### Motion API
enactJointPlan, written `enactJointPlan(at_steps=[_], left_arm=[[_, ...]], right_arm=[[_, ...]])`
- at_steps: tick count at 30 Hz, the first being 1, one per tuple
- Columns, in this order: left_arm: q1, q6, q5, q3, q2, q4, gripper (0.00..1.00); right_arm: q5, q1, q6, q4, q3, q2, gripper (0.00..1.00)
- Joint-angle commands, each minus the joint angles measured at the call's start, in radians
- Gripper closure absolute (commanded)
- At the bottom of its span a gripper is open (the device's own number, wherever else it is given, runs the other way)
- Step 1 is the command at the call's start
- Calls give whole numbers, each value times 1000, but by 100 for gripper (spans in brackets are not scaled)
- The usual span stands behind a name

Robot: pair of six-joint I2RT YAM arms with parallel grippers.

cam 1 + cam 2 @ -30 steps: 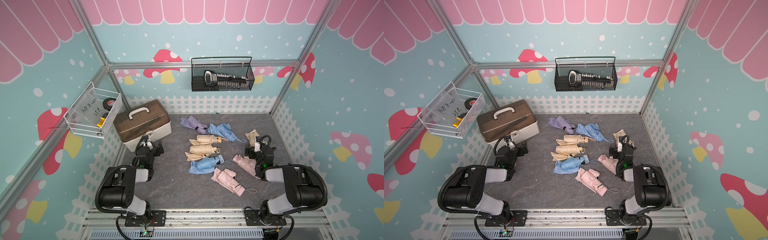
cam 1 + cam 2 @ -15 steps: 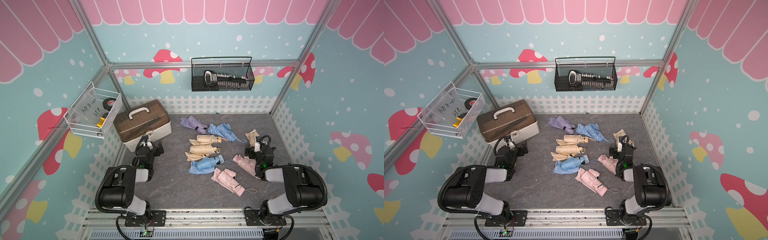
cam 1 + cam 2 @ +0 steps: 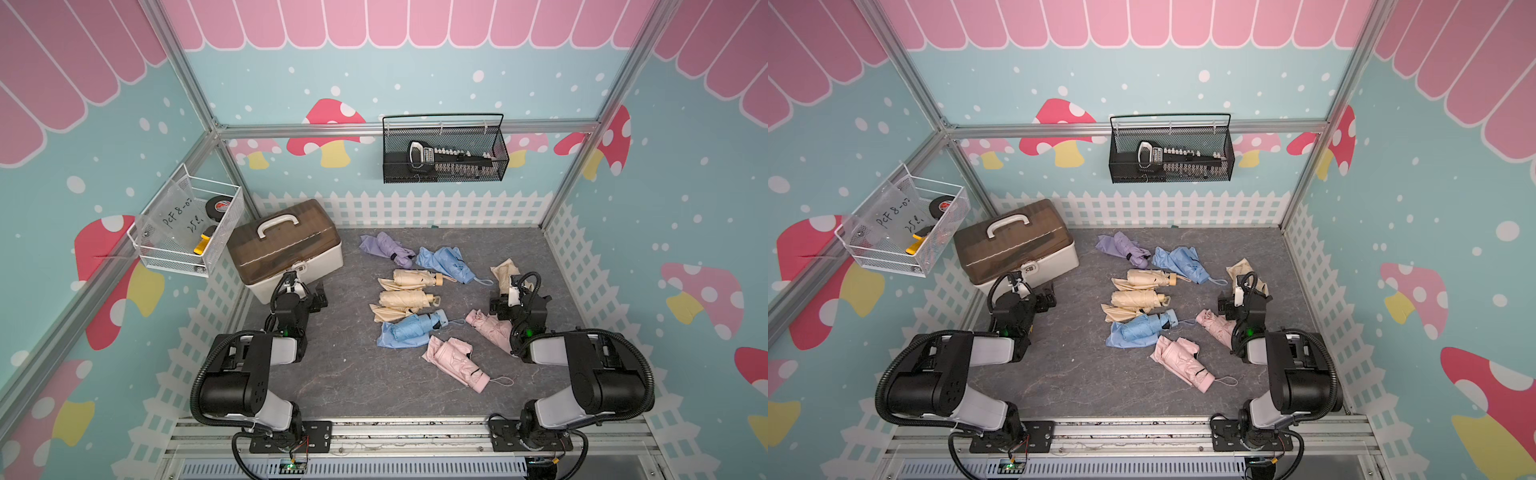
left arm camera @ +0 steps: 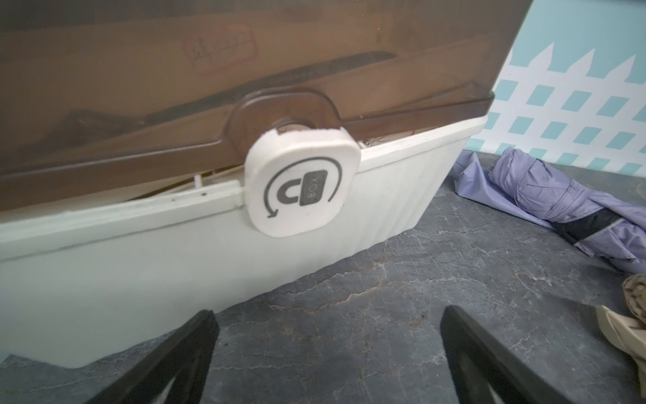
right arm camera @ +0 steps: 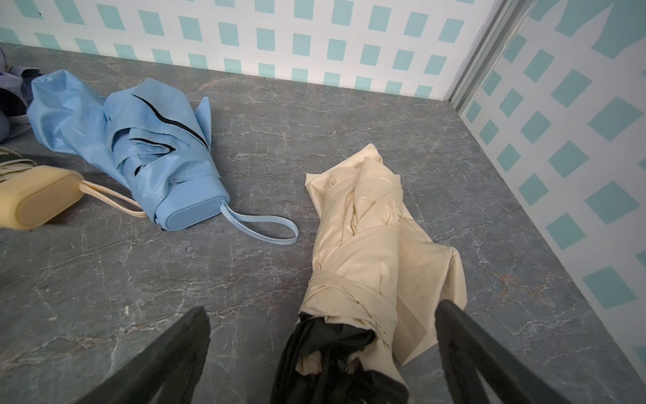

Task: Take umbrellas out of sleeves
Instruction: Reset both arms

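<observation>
Grippers both gape wide and empty: left gripper (image 4: 328,314) faces the white box (image 4: 174,262), right gripper (image 5: 321,307) straddles a beige umbrella (image 5: 367,245); other umbrellas (image 3: 405,299) lie mid-frame in a top view.

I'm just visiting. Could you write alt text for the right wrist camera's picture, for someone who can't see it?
A folded beige umbrella lies on a grey marbled table, its near end between two open black jaws. Farther off lies a blue umbrella with a wrist loop, before a white fence-patterned wall.
</observation>
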Motion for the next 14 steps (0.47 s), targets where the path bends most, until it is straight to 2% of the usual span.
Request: enactJointPlan(at_steps=[1,14], left_arm=[[7,9,-13,3,4,28,1],[-33,55,-36,45,11,-42,1]], right_arm=[[5,3,-7,24,16,1,1],[6,2,-7,25,17,4,1]])
